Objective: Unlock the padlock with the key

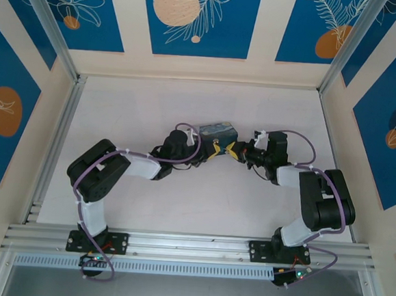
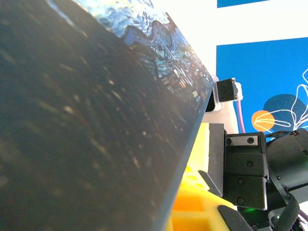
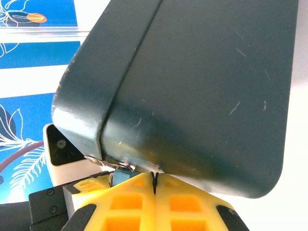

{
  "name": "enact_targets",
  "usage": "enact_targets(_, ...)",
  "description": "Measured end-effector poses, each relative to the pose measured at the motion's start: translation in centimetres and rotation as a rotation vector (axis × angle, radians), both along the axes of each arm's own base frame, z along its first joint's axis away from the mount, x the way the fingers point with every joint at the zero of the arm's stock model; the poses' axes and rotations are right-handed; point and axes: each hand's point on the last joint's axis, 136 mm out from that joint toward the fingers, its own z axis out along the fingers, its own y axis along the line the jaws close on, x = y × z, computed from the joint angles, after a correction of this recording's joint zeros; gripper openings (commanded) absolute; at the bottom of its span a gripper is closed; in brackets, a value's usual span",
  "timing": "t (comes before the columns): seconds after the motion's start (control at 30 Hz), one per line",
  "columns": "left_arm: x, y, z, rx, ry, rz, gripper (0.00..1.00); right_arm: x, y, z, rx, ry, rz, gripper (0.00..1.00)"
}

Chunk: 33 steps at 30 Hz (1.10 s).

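The padlock [image 3: 120, 177], a tiny blue block with thin silvery metal [image 3: 107, 162] above it, sits under the lower edge of the dark tin [image 3: 192, 96]. It lies just left of my right gripper [image 3: 155, 180], whose yellow fingers are pressed shut with only a dark slit between the tips. The key is hidden. A yellow finger [image 3: 86, 186] of the left arm touches the padlock's other side; whether it grips the padlock I cannot tell. From above, the left gripper [image 1: 215, 151] and right gripper [image 1: 234, 151] meet tip to tip in front of the tin [image 1: 218, 130].
The night-sky tin [image 2: 96, 120] looms right against the left wrist camera, hiding most of that gripper's yellow fingers [image 2: 190, 207]. The right arm's black wrist [image 2: 245, 178] is close beside them. Aluminium rails [image 1: 177, 244] edge the white table [image 1: 180, 201], with patterned walls behind.
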Motion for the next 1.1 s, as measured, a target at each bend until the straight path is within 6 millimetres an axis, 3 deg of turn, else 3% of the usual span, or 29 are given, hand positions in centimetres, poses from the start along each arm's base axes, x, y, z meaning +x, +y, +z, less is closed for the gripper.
enact_targets(0.67,-0.3,0.0,1.7,-0.065,-0.076,-0.016,0.0,-0.7,-0.2,2.0,0.063,0.024,-0.007,0.0)
enact_targets(1.1,-0.8,-0.3,2.4,-0.091,-0.091,-0.056,0.0,-1.6,-0.6,3.1,-0.063,-0.17,0.054,0.0)
